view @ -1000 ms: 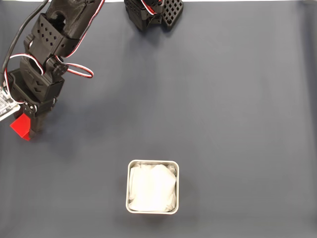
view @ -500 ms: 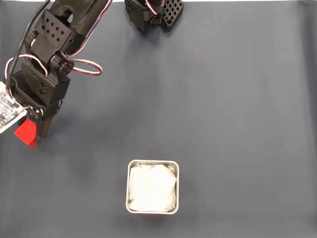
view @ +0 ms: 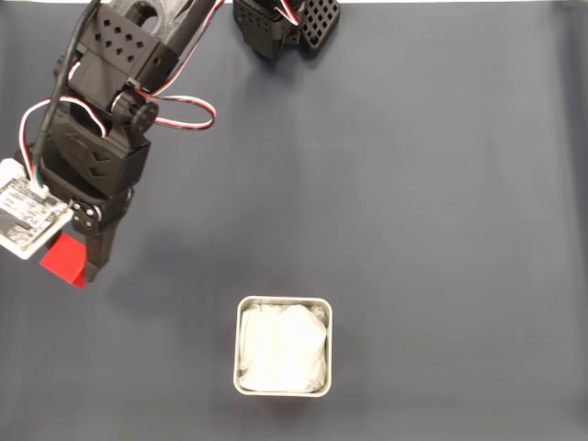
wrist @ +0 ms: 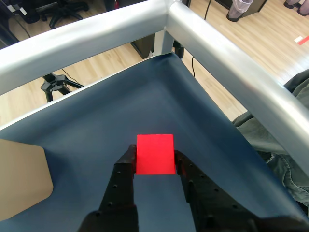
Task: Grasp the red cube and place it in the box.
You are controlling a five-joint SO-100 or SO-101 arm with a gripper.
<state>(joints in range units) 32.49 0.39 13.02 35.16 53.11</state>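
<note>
Pincer [wrist: 154, 157] grips red cube [view: 64, 260], arm half-hiding it

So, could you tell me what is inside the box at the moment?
The box holds only its crumpled white lining; its floor is covered. The cube sits between the fingers.

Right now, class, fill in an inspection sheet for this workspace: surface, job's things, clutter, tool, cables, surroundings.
Surface: dark blue mat, flat in the fixed view.
Job's things: red cube between the tool's fingers; box apart from it, white lining, no cube inside.
Clutter: none.
Tool: tool shut on the red cube, both fingers against its sides.
Cables: red, white and black wires looping off the arm.
Surroundings: silver rail round the mat, wooden floor beyond.
</note>
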